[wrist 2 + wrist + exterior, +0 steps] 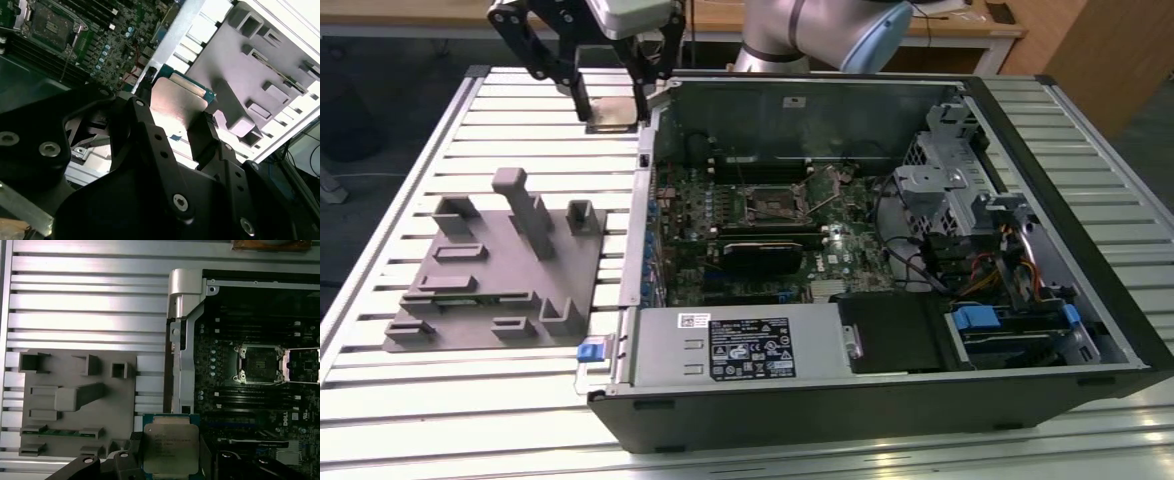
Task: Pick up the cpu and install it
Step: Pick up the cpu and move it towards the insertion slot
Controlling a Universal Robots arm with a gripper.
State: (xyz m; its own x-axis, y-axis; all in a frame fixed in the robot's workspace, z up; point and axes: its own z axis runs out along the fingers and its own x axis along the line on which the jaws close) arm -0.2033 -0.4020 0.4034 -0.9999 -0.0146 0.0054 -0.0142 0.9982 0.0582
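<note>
The cpu (pixel 614 122), a small thin square chip with a pale silver top, hangs in the air between the black fingers of my gripper (pixel 611 108). It is above the slatted table, just outside the open computer case's far corner on the exterior view's left. In the first wrist view the cpu (pixel 170 450) shows its metal top and green edge, with the gripper (pixel 170 456) shut on two opposite sides. The second wrist view shows the cpu (pixel 172 102) clamped edge to edge. The open socket (pixel 767 205) (pixel 260 363) lies on the motherboard inside the case.
A grey fixture (pixel 494 270) (pixel 75 400) with upright tabs lies on the table at the exterior view's left of the case. The case wall (pixel 642 230) stands between fixture and motherboard. A power supply (pixel 734 345) and drive cage (pixel 987 220) fill the case's other parts.
</note>
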